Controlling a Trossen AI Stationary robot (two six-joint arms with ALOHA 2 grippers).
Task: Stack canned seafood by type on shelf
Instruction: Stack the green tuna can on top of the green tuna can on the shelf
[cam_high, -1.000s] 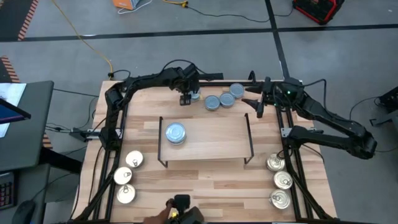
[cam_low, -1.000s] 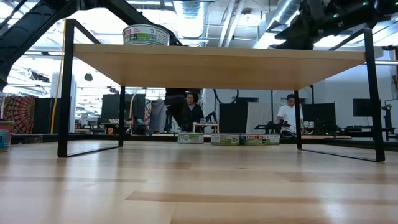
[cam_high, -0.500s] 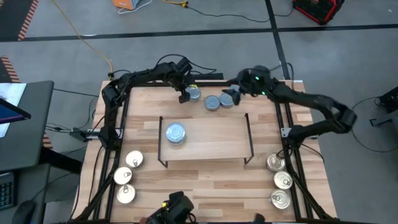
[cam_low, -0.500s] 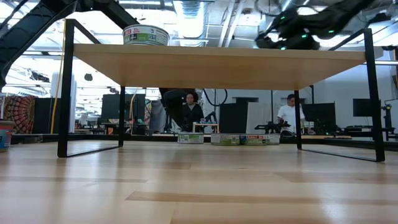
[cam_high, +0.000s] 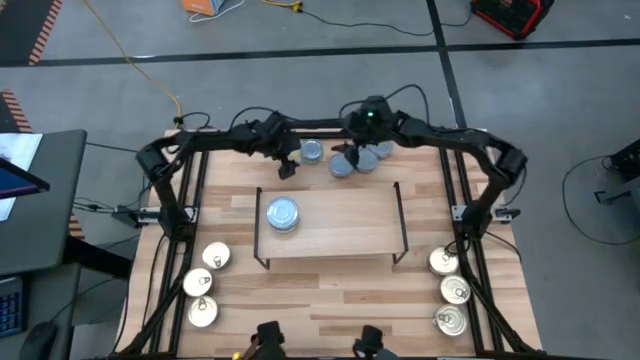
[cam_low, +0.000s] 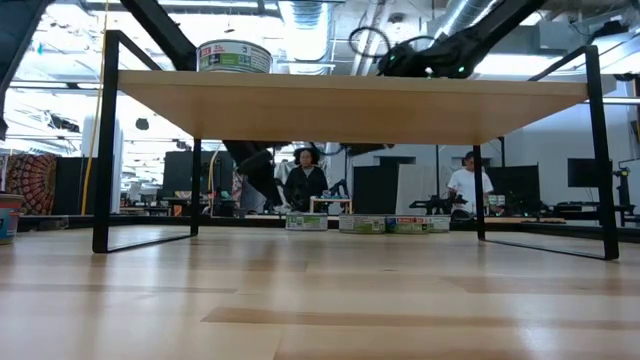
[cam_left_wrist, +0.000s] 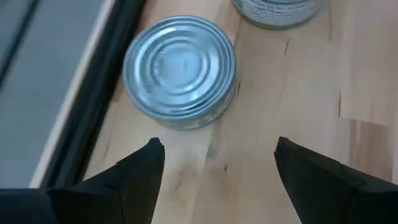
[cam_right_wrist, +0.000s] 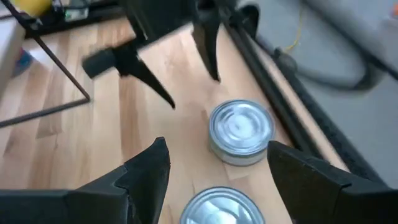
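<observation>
**Both grippers empty at the back row of blue-grey tins**

We have both arms reaching to the far edge of the table (cam_high: 330, 300), behind the shelf (cam_high: 330, 222). Our left gripper (cam_high: 284, 168) hangs just beside the leftmost blue-grey tin (cam_high: 312, 151), its fingers spread wide and holding nothing; in its wrist view that tin sits just ahead of the gap between the fingers, close to the table's black frame rail (cam_left_wrist: 93, 81). Our right gripper (cam_high: 352, 157) is over the cluster of blue-grey tins (cam_high: 345, 166) next along, also spread and empty, with two tins visible ahead of its fingers in its own wrist view.

One stack of blue-grey tins (cam_high: 283, 214) already stands on the left part of the shelf top; from the low view we see its printed side above the wooden board, though we cannot tell how many tins it holds. The silver-gold pull-tab tins wait at the near corners, three at the left (cam_high: 203, 284) and three at the right (cam_high: 449, 291), well apart from the arms.

We judge the blue-grey type is being handled first, being grouped together behind the shelf. With the grippers so near each other, we think only one should close on a tin at a time. The leftmost tin's nearness to the rail may leave little room for a finger there.
</observation>
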